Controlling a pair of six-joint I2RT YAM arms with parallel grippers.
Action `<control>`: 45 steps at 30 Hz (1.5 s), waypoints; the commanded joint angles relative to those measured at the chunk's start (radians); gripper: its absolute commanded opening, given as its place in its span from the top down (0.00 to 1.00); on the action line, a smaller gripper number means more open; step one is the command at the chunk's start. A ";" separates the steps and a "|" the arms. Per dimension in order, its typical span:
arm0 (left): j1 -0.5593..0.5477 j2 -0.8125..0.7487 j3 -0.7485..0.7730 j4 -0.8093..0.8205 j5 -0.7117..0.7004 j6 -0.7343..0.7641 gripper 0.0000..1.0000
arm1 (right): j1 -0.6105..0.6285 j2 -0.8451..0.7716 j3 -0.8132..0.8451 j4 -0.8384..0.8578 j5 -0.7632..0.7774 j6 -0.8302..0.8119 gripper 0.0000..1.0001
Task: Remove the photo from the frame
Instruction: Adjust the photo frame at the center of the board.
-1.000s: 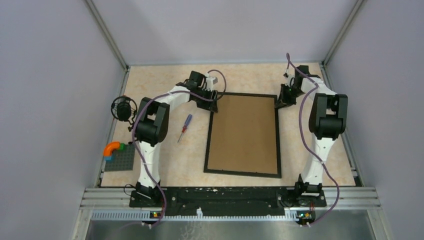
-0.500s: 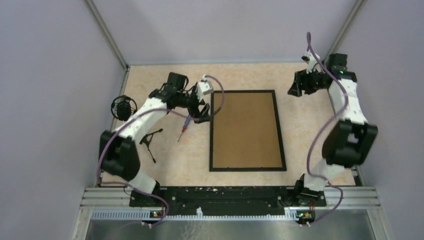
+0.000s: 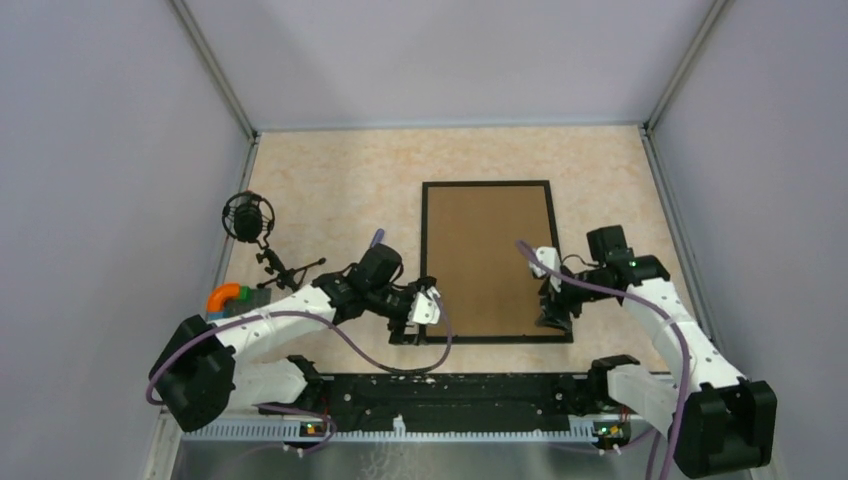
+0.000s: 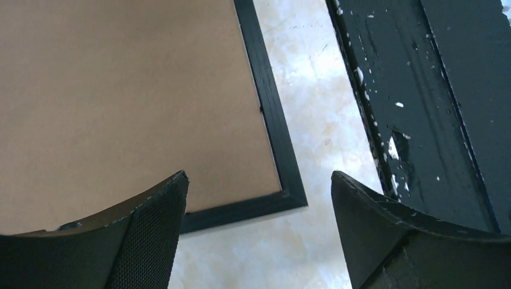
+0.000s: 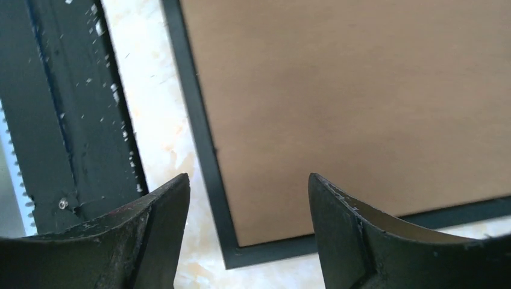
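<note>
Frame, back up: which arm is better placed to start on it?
Right, marginally. The right gripper, open, hangs over the frame's near corner and board; the left gripper, also open, sits just outside the other near corner.

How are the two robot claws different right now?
The left claw hangs over the near left corner of the thin black picture frame with its brown board back; the right claw hangs over the near right corner. The left claw reaches in from the left side; the right claw from the right. Both are open, holding nothing.
</note>
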 commanded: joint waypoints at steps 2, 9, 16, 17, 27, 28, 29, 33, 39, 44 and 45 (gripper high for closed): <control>-0.087 0.024 -0.048 0.216 -0.055 -0.012 0.12 | 0.106 -0.135 -0.131 0.086 -0.034 -0.098 0.31; -0.180 0.061 -0.087 0.310 -0.114 -0.006 0.17 | 0.259 -0.178 -0.283 0.243 0.087 -0.087 0.37; -0.234 0.126 -0.091 0.382 -0.154 0.007 0.22 | 0.321 -0.107 -0.341 0.336 0.156 -0.085 0.44; -0.241 0.133 -0.092 0.394 -0.163 0.004 0.22 | 0.330 -0.098 -0.349 0.357 0.168 -0.077 0.45; -0.298 0.187 -0.106 0.443 -0.217 0.021 0.30 | 0.413 -0.090 -0.378 0.417 0.233 -0.060 0.61; -0.305 0.193 -0.106 0.448 -0.228 0.019 0.32 | 0.416 -0.082 -0.375 0.415 0.239 -0.061 0.64; -0.311 0.199 -0.105 0.451 -0.235 0.017 0.34 | 0.421 -0.072 -0.368 0.408 0.246 -0.064 0.67; -0.322 0.211 -0.105 0.457 -0.253 0.012 0.36 | 0.423 -0.063 -0.348 0.341 0.278 -0.095 0.69; -0.337 0.221 -0.118 0.494 -0.279 -0.006 0.41 | 0.434 -0.149 -0.378 0.330 0.297 -0.091 0.75; -0.346 0.232 -0.116 0.513 -0.288 -0.026 0.47 | 0.454 -0.118 -0.366 0.329 0.329 -0.063 0.94; -0.351 0.237 -0.115 0.515 -0.291 -0.030 0.48 | 0.457 -0.119 -0.366 0.331 0.330 -0.061 0.97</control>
